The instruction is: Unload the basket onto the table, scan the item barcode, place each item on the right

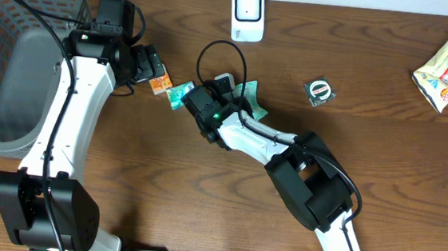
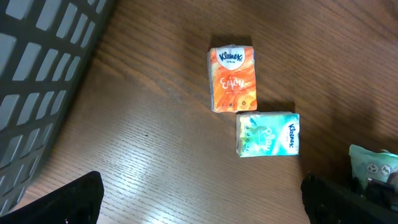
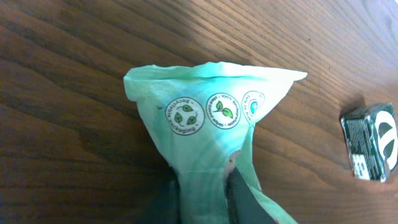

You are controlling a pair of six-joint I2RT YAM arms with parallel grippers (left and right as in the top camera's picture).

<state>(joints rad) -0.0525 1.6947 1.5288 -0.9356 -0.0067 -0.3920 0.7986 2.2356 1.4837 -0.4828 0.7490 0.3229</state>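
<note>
The green packet [image 1: 252, 96] is in the middle of the bench [image 1: 381, 170]. From above, the right hand [image 1: 238, 101] is on it. The white scanner [image 1: 248, 15] stands at the far edge, not very far off. The left hand [image 1: 150, 65] is near the basket [image 1: 23, 37], wide open and holding nothing.

The left wrist view looks down past the open left hand [image 2: 200, 183] at an orange tissue pack [image 2: 232, 78] and a mint tissue pack [image 2: 267, 134], touching at the corners. A bit of the green packet [image 2: 373, 165] peeks in at the right.

In the right wrist view, the right hand [image 3: 205, 205] is closed on the bunched end of the green packet [image 3: 211, 124]. The rest fans out flat on the wood. I see three round leaf marks, but no barcode.

I think the pinch must stay tight, because the packet looks soft and slippery. Lift it slowly. Then turn it until the stripes face the scanner.
</note>
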